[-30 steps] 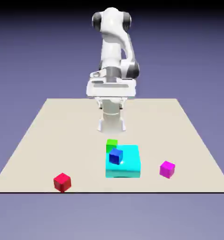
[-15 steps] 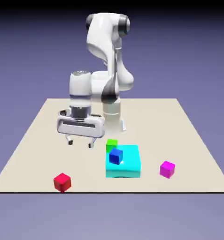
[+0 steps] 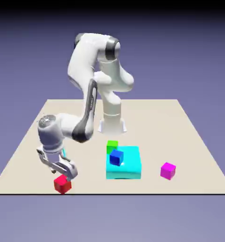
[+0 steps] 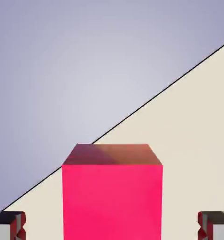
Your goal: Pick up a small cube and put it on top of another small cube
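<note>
Since a moment ago my arm swung down; my pincer [image 3: 63, 176] stands released, fingers clear either side of the red cube [image 4: 112, 192].

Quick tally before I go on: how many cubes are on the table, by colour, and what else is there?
Red cube: 1, between the open gripper's fingers
Green cube: 1
Blue cube: 1, on the cyan block
Magenta cube: 1
Large cyan block: 1
Total: 5 things, 4 of them small cubes
</note>
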Tool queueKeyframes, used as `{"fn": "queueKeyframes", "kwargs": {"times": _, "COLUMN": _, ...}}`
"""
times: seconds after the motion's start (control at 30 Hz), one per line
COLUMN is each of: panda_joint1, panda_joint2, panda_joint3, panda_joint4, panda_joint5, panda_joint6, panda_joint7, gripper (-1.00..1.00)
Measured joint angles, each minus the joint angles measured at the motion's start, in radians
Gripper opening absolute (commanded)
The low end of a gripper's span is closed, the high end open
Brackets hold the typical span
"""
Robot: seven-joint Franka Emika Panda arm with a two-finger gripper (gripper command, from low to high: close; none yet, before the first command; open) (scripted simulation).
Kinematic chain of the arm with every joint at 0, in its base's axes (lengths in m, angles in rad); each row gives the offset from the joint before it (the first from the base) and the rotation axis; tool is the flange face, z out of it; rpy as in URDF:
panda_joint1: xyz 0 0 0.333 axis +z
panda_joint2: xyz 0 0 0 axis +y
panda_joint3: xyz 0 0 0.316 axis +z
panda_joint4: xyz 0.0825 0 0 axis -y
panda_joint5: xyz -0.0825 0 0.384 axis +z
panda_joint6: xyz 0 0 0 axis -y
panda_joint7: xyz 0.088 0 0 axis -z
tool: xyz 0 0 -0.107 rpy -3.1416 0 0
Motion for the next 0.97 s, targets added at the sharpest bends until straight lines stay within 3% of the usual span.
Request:
{"fn": "queueKeyframes", "kwargs": {"times": 0.2, "panda_joint1": 0.022, "panda_joint2": -0.143, "panda_joint3": -0.027, "panda_joint4": -0.010, "panda_joint5": -0.033, "panda_joint6": -0.132, "panda_joint7": 0.021, "gripper": -1.00}}
{"fn": "queueKeyframes", "kwargs": {"times": 0.67, "panda_joint1": 0.474, "panda_joint2": -0.387, "panda_joint3": 0.480, "panda_joint4": -0.231, "panda_joint5": -0.278, "panda_joint6": -0.162, "panda_joint7": 0.037, "gripper": -1.00}}
{"fn": "queueKeyframes", "kwargs": {"times": 0.87, "panda_joint1": 0.517, "panda_joint2": -0.244, "panda_joint3": 0.434, "panda_joint4": -0.252, "panda_joint5": -0.360, "panda_joint6": -0.006, "panda_joint7": 0.091, "gripper": -1.00}}
{"fn": "queueKeyframes", "kwargs": {"times": 0.9, "panda_joint1": 0.518, "panda_joint2": -0.241, "panda_joint3": 0.433, "panda_joint4": -0.253, "panda_joint5": -0.362, "panda_joint6": -0.003, "panda_joint7": 0.092, "gripper": 1.00}}
{"fn": "queueKeyframes", "kwargs": {"times": 0.97, "panda_joint1": 0.518, "panda_joint2": -0.241, "panda_joint3": 0.433, "panda_joint4": -0.253, "panda_joint5": -0.363, "panda_joint6": -0.003, "panda_joint7": 0.093, "gripper": 1.00}}
